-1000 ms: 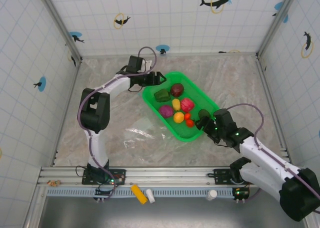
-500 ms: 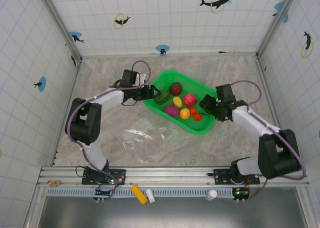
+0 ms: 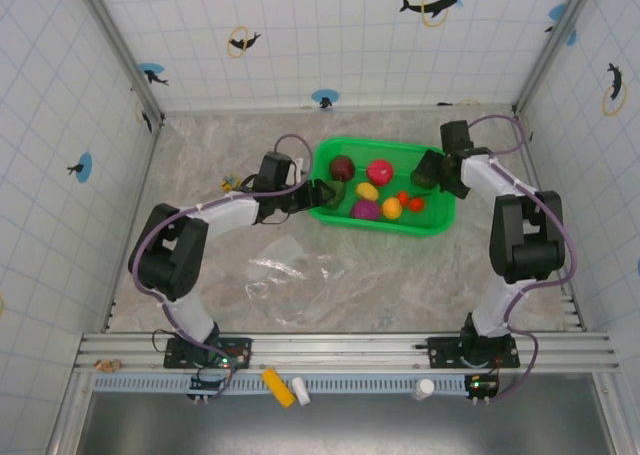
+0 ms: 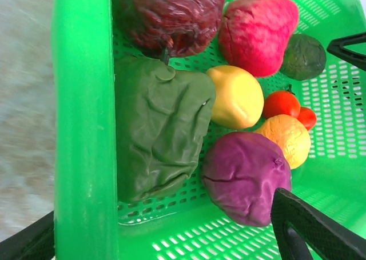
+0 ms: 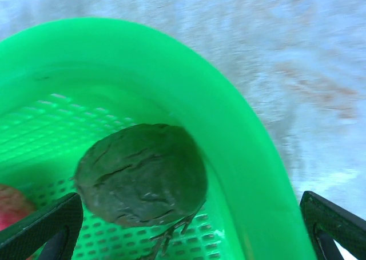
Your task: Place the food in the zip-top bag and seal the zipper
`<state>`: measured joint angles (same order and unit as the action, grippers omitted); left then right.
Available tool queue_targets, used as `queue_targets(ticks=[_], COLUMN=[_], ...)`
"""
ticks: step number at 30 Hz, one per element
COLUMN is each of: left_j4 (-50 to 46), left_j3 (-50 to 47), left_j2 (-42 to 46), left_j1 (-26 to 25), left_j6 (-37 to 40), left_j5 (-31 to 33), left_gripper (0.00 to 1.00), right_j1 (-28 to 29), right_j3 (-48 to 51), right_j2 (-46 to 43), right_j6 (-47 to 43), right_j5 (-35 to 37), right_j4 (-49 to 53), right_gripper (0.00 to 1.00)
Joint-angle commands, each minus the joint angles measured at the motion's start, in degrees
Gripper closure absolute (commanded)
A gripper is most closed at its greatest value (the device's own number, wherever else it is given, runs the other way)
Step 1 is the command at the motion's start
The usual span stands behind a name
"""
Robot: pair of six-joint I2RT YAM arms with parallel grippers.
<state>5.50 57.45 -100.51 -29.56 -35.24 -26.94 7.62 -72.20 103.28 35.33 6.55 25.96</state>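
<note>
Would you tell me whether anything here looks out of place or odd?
Nothing is spilled or damaged; the toy food sits in the green basket. Oddly, the open left gripper and right gripper each straddle the basket's rim at opposite ends, not food, while the zip-top bag lies crumpled and empty.

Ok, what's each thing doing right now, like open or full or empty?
Green basket: upright, holding the food.
Food: all in the basket, none bagged.
Zip-top bag: lying on the table, empty.
Left tool: open, straddling the basket's wall.
Right tool: open, straddling the basket's rim.
</note>
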Motion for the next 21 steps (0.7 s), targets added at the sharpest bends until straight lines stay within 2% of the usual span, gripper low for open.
queue_targets(ticks=[1,4,9,14,17,19,21], left_j4=[5.2,0.8,-5.8,-13.3,-19.3,-22.6,-24.0], left_j3=[-0.9,-0.8,-0.5,-1.0,-4.9,-8.3,-12.3], left_j2=[1.6,5.1,12.1,19.0,23.8,27.0,29.9], left_j1=[-2.1,-2.1,-2.0,-0.1,3.9,9.3,15.1], left_j6=[-3.2,-0.5,2.4,-0.3,-5.5,-9.6,-12.2], left_j5=[0.3,7.6,16.6,25.4,27.1,26.9,23.6], left_gripper=[0.18,0.14,0.11,0.10,0.10,0.09,0.11], right_j1=[0.0,-0.1,-0.1,1.2,3.6,7.1,11.3], right_j3=[-0.2,3.8,4.1,2.7,3.5,5.3,7.3], right_j2=[-2.3,-7.7,-12.4,-14.3,-17.8,-21.2,-24.7], right_j6=[-2.2,-5.1,-7.3,-8.5,-8.4,-11.3,-13.7], right_j5=[6.2,10.7,15.1,16.9,18.4,17.8,14.3], right_j4=[2.6,-1.0,-2.4,-2.4,-3.0,-5.3,-7.8], right_gripper=[0.00,0.00,0.00,0.00,0.00,0.00,0.00])
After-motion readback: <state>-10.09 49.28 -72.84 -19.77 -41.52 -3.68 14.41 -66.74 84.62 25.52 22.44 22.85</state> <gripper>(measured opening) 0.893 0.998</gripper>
